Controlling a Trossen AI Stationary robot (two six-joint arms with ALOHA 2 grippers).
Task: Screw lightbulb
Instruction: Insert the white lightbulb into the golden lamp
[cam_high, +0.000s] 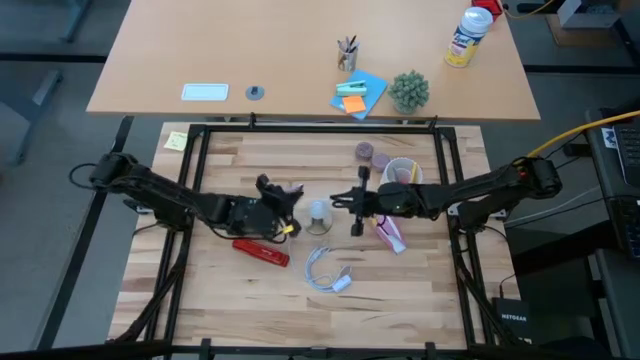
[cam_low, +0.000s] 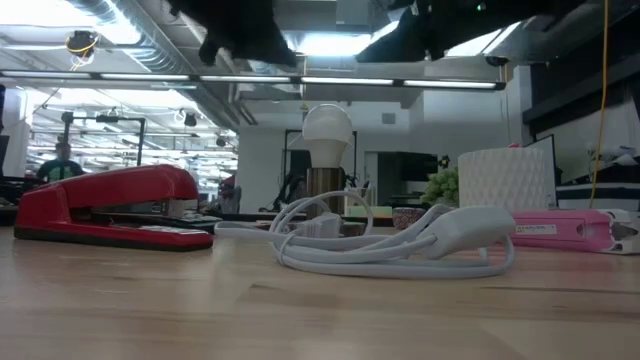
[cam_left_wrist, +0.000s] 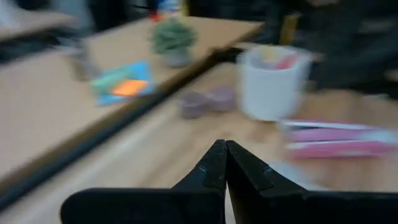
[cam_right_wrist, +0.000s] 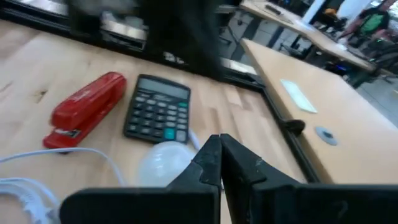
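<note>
Pale butcher-block planks form the worktop (cam_high: 250, 300), framed by a dark rail, with a second, lighter desk (cam_high: 290, 50) beyond it and a ceiling of ducts and strip lights showing in the low view. Both arms reach in toward the middle from opposite sides. The left tool (cam_high: 290, 192) is shut, its two dark fingers (cam_left_wrist: 214, 168) pressed tip to tip and holding nothing; the right tool (cam_high: 345, 200) is likewise shut and empty, fingers (cam_right_wrist: 214, 158) meeting in a point. Between the two tool tips, close to each but touched by neither, the lightbulb (cam_high: 319, 210) stands upright with its white dome upward, seated on a metallic base, as the low view shows (cam_low: 327, 125). From the right wrist it appears as a pale dome (cam_right_wrist: 163, 163) just ahead of the closed fingers. Past the bulb from the right tool lie a black calculator (cam_right_wrist: 157, 117) and a red stapler (cam_high: 261, 250), the stapler just beside the left tool's wrist. A coiled white cable (cam_high: 325, 272) lies near both tools on the side toward the worktop's front edge. Beside the right arm stand a white cup (cam_high: 400, 172), two small purplish discs (cam_high: 372, 155) and a pink flat packet (cam_high: 390, 235). On the desk behind sit a small potted plant (cam_high: 408, 90) and blue and orange sticky notes (cam_high: 358, 93).
</note>
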